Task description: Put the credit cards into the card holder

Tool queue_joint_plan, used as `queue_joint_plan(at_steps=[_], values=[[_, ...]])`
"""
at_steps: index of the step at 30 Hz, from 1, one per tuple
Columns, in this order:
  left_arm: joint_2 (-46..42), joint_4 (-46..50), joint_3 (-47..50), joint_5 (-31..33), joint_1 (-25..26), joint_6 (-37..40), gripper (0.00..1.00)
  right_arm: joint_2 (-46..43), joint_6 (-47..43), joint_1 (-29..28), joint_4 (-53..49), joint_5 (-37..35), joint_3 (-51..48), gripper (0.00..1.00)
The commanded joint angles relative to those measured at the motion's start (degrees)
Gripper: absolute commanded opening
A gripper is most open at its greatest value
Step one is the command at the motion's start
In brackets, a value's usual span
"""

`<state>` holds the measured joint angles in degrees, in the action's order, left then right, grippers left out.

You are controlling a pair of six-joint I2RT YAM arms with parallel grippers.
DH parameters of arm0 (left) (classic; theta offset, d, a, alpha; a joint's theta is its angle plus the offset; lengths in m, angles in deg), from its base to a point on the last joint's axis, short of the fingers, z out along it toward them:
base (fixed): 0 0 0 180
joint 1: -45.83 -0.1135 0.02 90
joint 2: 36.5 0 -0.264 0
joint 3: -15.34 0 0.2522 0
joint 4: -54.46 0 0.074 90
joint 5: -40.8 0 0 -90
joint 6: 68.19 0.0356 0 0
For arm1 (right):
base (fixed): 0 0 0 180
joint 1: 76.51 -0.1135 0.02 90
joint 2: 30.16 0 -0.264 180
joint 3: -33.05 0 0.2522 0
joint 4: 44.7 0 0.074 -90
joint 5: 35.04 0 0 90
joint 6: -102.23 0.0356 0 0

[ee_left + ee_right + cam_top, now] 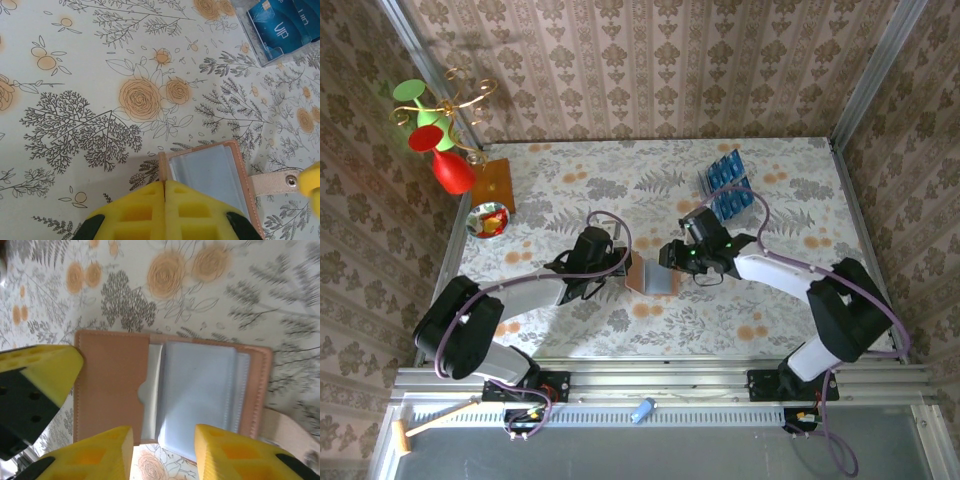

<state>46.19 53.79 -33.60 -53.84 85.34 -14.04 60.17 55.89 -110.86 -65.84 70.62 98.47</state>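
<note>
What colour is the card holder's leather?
Salmon-brown; the card holder shows best in the right wrist view.

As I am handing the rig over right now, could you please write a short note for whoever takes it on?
Left end effector: shut, tips at one edge of the card holder, pinching it.
Right end effector: open and empty, over another edge of the card holder.
Things: the card holder is held open above the table between the two arms. The credit cards stand in the clear rack, further back on the right.
Done: the holder is open; no blue card shows in its sleeves.
Left: fetch each card from the rack and slide it in.
</note>
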Motion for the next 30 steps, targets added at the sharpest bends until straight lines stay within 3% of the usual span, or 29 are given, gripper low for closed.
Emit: queue_joint_plan(at_steps=[1, 4, 8, 13, 21, 30], values=[[0.21, 2.06, 0.11, 0.56, -0.52, 2.19, 0.00, 3.47, 2.41, -0.88, 4.37, 2.18, 0.65, 0.35], [-0.16, 2.90, 0.11, 0.88, -0.53, 2.71, 0.04, 5.66, 2.93, -0.90, 5.93, 1.63, -0.43, 0.32], [-0.76, 4.36, 0.45, 1.92, -0.57, 3.91, 0.26, 7.18, 2.59, -0.90, 6.11, 0.17, -1.85, 0.29], [-0.88, 7.93, 0.38, 4.30, -0.66, 6.63, 0.43, 8.00, 2.56, -0.90, 7.06, -0.67, -3.70, 0.28], [0.38, 17.98, -1.37, 12.52, -0.33, 10.41, 0.46, 9.05, 1.98, -0.91, 6.77, -1.22, -4.22, 0.27], [6.02, 21.31, -4.27, 15.30, 1.10, 13.08, 0.48, 9.57, 2.43, -0.90, 6.47, -1.25, -3.62, 0.28]])
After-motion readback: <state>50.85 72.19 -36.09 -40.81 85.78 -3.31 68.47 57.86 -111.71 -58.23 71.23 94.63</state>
